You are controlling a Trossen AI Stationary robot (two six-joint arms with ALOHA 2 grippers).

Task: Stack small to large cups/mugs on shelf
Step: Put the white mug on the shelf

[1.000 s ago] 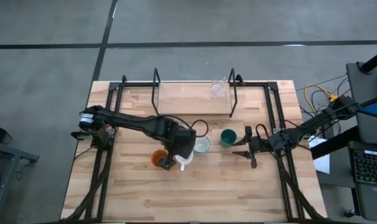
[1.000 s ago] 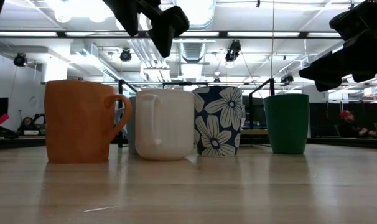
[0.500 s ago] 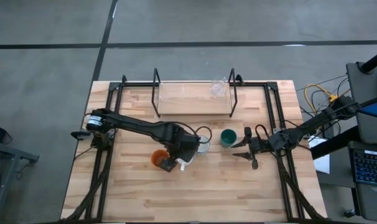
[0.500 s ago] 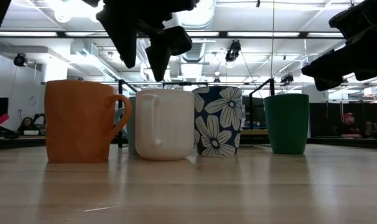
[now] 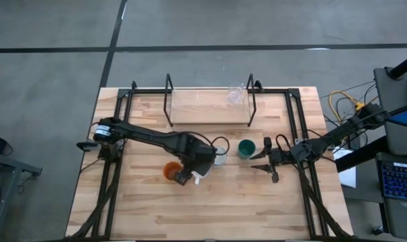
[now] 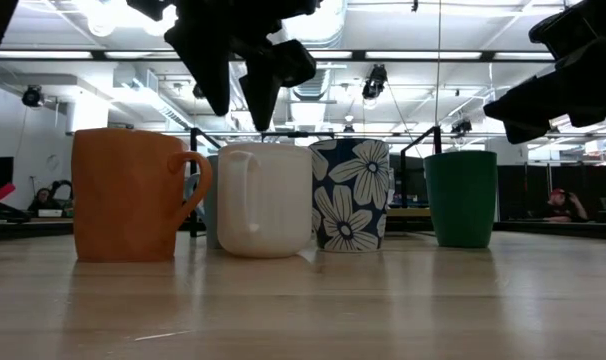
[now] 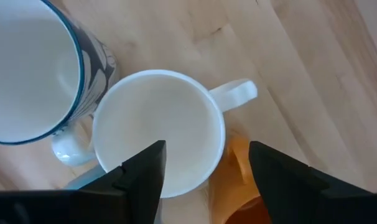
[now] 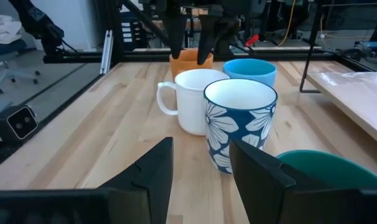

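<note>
The left gripper (image 6: 238, 105) hangs directly over the white mug (image 6: 265, 199), its two fingers (image 7: 142, 177) spread apart and pointing down above the mug's rim, one to each side of the opening, not touching it. The orange mug (image 6: 128, 194) stands just beside the white mug, on its handle side in the low view. On the white mug's other side stands the blue mug with white flowers (image 6: 350, 194), nearly touching it. Behind the white mug, a light blue cup (image 8: 249, 71) stands close by. The dark green cup (image 6: 462, 197) stands a little apart from the flowered mug, farther from the white mug. The right gripper (image 5: 262, 165) waits beside the green cup, raised off the table (image 5: 244, 208), its fingers (image 8: 148, 171) parted and holding nothing. The shelf (image 5: 207, 107) lies well beyond the white mug at the table's far edge, with a piece of clear, crinkled plastic lying on it.
</note>
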